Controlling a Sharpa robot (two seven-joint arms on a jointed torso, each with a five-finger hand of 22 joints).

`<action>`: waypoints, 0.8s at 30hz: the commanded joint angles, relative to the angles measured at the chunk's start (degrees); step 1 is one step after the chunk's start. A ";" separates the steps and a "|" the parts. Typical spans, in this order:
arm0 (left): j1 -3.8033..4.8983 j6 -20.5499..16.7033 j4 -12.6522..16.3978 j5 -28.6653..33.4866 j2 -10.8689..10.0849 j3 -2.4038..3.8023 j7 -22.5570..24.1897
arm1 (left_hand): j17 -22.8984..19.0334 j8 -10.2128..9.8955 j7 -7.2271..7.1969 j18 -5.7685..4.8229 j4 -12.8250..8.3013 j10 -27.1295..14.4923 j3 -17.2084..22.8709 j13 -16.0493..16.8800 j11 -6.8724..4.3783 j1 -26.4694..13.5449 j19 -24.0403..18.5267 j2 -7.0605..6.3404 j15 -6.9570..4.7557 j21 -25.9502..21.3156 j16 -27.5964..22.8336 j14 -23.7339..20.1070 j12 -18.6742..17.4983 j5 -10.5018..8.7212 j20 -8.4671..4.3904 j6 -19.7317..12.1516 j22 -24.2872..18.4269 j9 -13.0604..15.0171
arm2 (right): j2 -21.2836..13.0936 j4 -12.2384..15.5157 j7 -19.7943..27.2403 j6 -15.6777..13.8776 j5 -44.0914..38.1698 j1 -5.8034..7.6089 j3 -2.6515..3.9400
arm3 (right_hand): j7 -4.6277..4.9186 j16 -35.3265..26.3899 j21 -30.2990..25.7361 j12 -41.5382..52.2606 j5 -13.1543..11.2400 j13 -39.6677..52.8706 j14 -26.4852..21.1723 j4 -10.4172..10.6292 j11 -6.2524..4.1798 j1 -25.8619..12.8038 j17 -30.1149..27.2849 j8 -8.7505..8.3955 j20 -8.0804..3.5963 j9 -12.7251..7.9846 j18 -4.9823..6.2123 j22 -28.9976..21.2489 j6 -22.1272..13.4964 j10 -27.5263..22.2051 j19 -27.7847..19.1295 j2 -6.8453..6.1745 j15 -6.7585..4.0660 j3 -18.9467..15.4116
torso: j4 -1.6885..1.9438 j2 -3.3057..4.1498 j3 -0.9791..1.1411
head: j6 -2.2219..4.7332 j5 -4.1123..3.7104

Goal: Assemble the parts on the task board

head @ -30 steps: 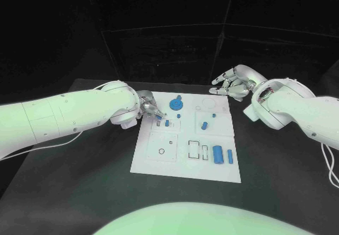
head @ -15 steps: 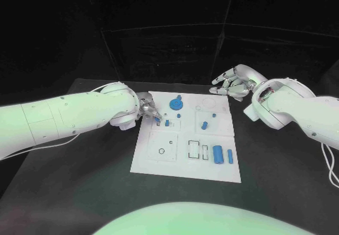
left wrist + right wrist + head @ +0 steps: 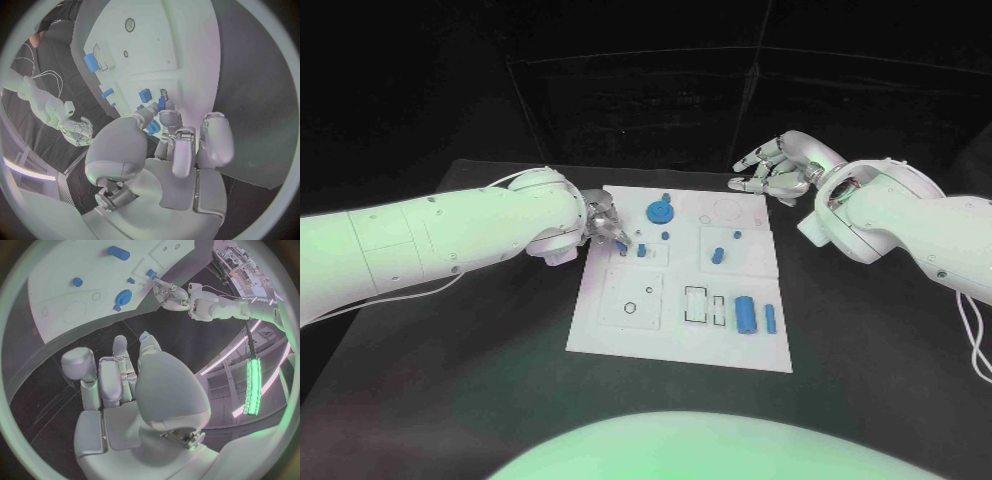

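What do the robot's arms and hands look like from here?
Both arms have smooth white rounded shells. The left hand and right hand are silver, with many jointed fingers and pale padded palms. Thin white cables loop along each arm.

Your robot's two arms are smooth white shells with rounded joints; a thin white cable [image 3: 416,288] trails under the left arm [image 3: 430,240]. Each ends in a silver hand, left [image 3: 606,225] and right [image 3: 773,168], with padded segmented fingers.
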 commanded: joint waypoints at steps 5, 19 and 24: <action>-0.16 1.92 -0.24 -0.52 0.38 -0.05 -0.21 | 15.09 0.23 -0.48 0.35 -1.93 -0.05 2.05 -0.02 -0.39 0.51 0.21 0.14 -0.39 0.27 0.18 5.96 0.25 0.37 -0.10 0.02 0.01 0.15 | 0.05 -0.08 0.33 0.01 0.04 0.10 0.03 | -0.03 -0.34 -0.22 0.27 0.18 -0.05 1.54 0.07 -0.02 0.08 -0.05 0.31 -0.05 0.00 0.65 -0.06 -0.29 -0.05 0.42 0.55 -0.43 -0.26 | 0.09 -0.03 0.00 | -0.19 0.00; -0.39 3.11 -0.52 -0.52 0.56 -0.21 -0.90 | 15.09 0.35 -0.54 0.34 -1.97 -0.01 2.04 0.03 -0.44 0.48 0.24 -0.02 -0.41 0.31 0.18 5.96 0.30 0.33 -0.13 0.07 0.06 0.20 | 0.04 -0.17 0.35 0.03 0.04 0.10 0.03 | -0.03 -0.34 -0.22 0.27 0.18 -0.05 1.54 0.07 -0.02 0.08 -0.05 0.31 -0.05 0.00 0.65 -0.06 -0.29 -0.05 0.42 0.55 -0.43 -0.26 | -0.01 -0.04 0.02 | -0.32 0.12; -0.43 3.43 -0.51 -0.52 0.60 -0.24 -0.96 | 15.09 0.43 -0.59 0.34 -2.06 0.01 2.01 0.05 -0.48 0.48 0.23 -0.23 -0.44 0.30 0.18 5.96 0.33 0.30 -0.15 0.07 0.07 0.24 | 0.04 -0.17 0.36 0.03 0.04 0.10 0.03 | -0.03 -0.34 -0.22 0.27 0.18 -0.05 1.54 0.07 -0.02 0.08 -0.05 0.31 -0.05 0.00 0.65 -0.06 -0.29 -0.05 0.42 0.55 -0.43 -0.26 | 0.02 -0.01 0.03 | -0.40 0.09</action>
